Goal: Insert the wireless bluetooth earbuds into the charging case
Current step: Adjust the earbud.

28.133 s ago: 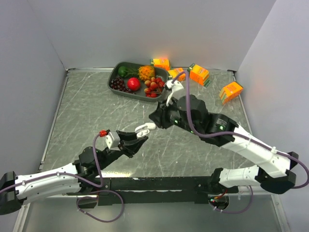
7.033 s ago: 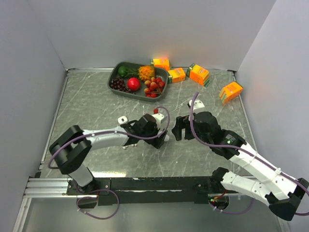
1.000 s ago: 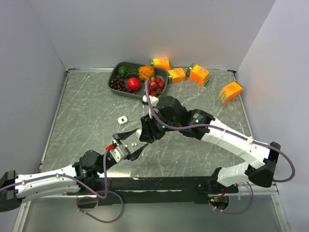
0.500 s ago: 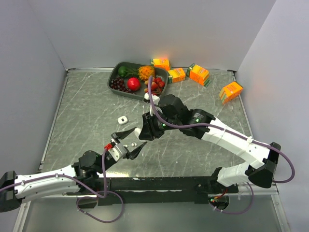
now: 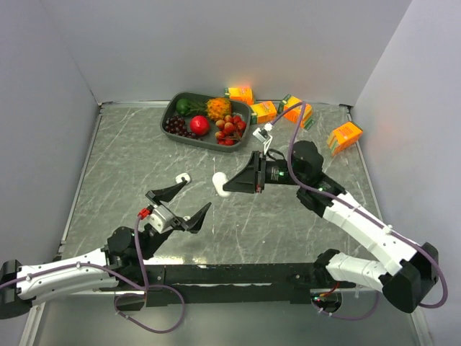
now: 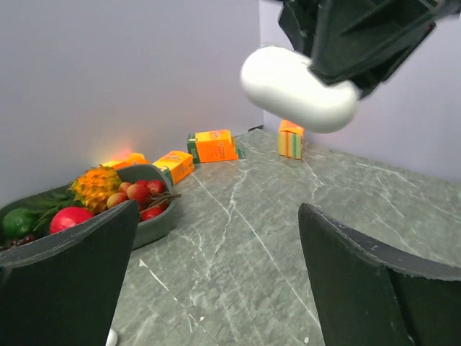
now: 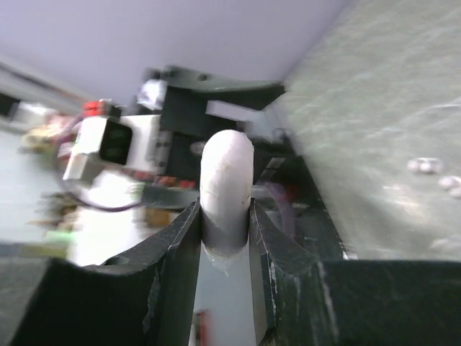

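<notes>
Right gripper [image 5: 235, 185] clamps the smooth white oval plastic charging case [image 5: 220, 181] (held aloft); left gripper [image 5: 184, 204], near the case, gapes empty.

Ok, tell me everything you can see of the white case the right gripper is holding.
The white case is a smooth, glossy, pill-shaped shell that looks like plastic, with rounded ends and no visible markings. No lid stands open, and a seam cannot be made out. The right gripper pinches one end between its two fingers, so the other end sticks out free toward the left arm's side. It hangs in the air above the grey veined table. Nothing else touches it.
</notes>
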